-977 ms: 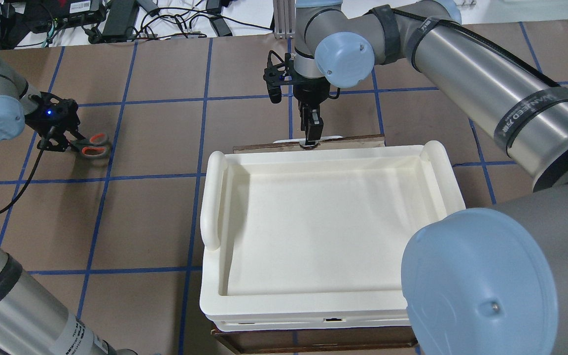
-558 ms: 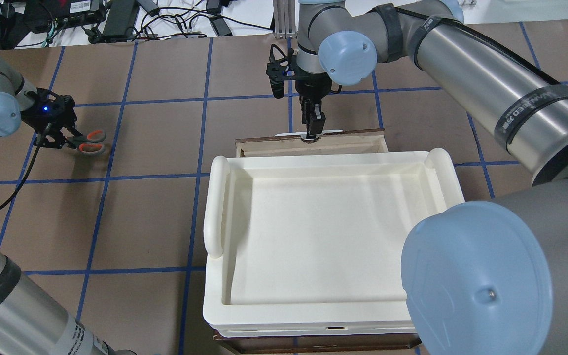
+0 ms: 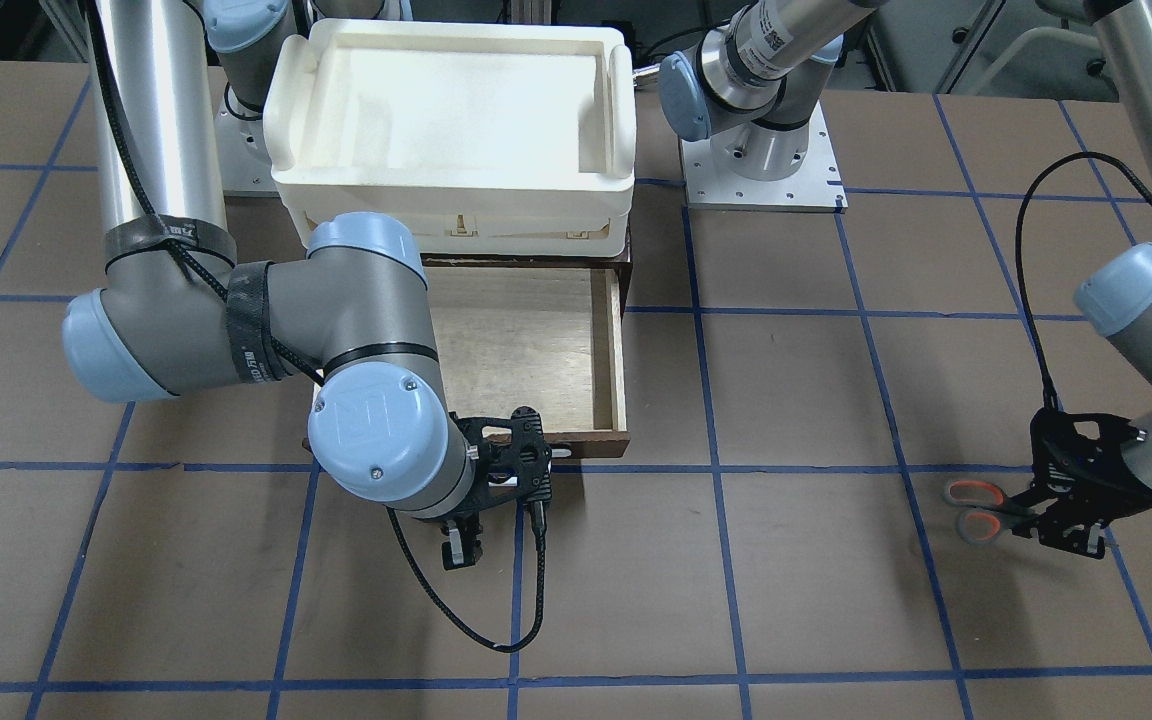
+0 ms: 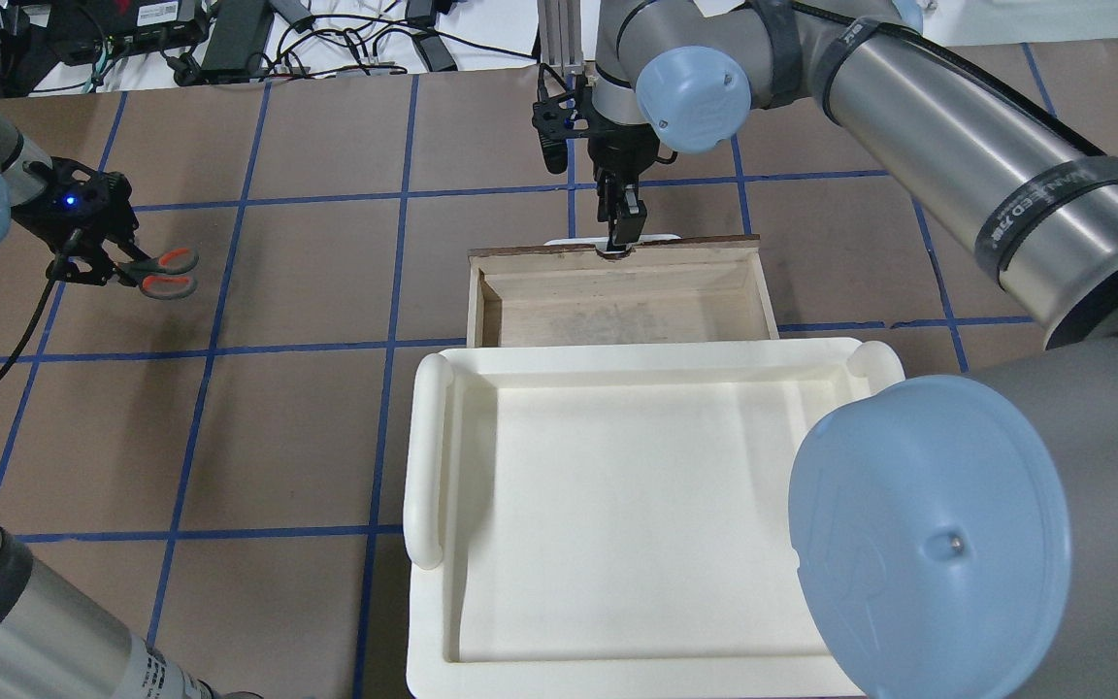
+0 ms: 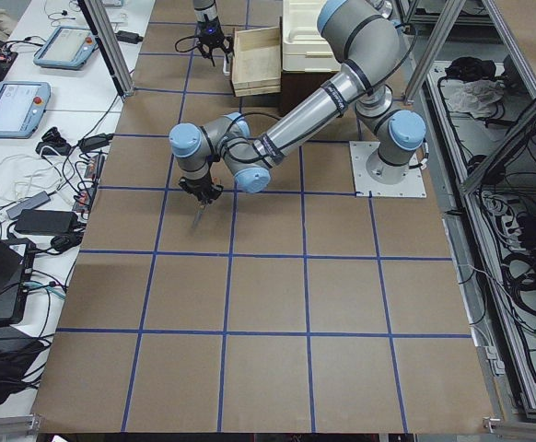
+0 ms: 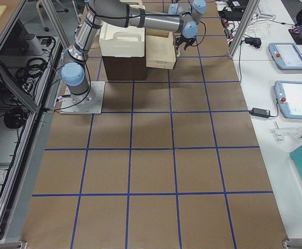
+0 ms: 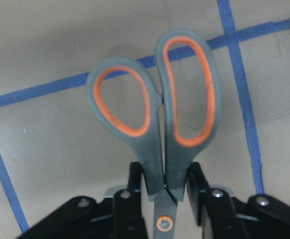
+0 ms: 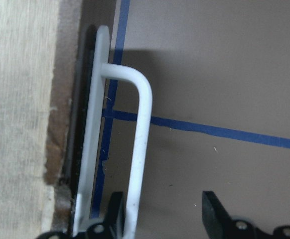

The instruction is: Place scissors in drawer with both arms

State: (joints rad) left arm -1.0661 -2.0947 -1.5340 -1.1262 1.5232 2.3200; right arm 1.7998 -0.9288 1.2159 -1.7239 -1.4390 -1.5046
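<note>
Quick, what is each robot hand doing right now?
Left gripper: shut on the scissors.
Right gripper: open, set around the drawer handle.

The blades of the scissors (image 7: 155, 124) run out of the left wrist view's bottom edge between the fingers of the left gripper (image 7: 165, 185). The rear of the drawer (image 4: 617, 306) lies hidden under the cream tray (image 4: 637, 351).

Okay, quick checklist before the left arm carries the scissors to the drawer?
1. Scissors clamped in left gripper: ok, shut on the shanks.
2. Drawer pulled open: ok, pale floor showing.
3. Right gripper off the handle: not ok, open, straddling the bar.
4. Right arm clear of the drawer: not ok, wrist over its front.
5. Scissors lifted clear of the table: ok.
</note>
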